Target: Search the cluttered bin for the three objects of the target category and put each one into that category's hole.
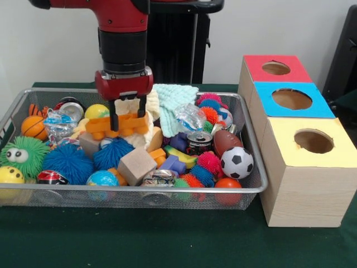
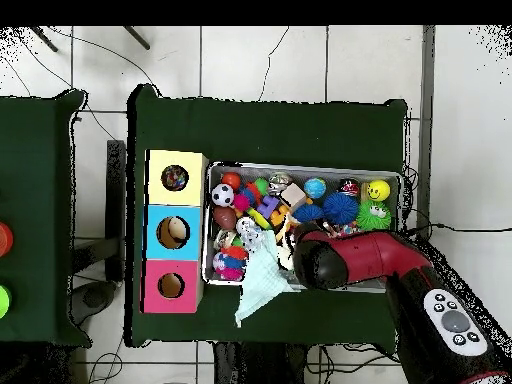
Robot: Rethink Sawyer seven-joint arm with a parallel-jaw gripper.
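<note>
The silver mesh bin (image 1: 252, 133) is full of toys. My gripper (image 1: 128, 114) hangs low over its middle, its fingers apart, straddling the plain cream cloth (image 1: 131, 106) and an orange plastic toy (image 1: 120, 126). Nothing is held. Two crumpled clear plastic bottles lie in the bin: one right of the gripper, one at the left (image 1: 58, 125). The hole (image 1: 314, 141) in the yellow-topped box (image 1: 307, 167) is right of the bin. In the overhead view the arm (image 2: 345, 262) hides the gripper, and something multicoloured shows in the yellow box's hole (image 2: 174, 178).
A mint-green cloth (image 1: 174, 100) drapes over the bin's far rim. Blue-topped (image 1: 290, 100) and red-topped (image 1: 274, 68) boxes stand behind the yellow one. The bin holds spiky balls, a soccer ball (image 1: 236, 162), a wooden cube (image 1: 136, 166) and a can (image 1: 199, 143).
</note>
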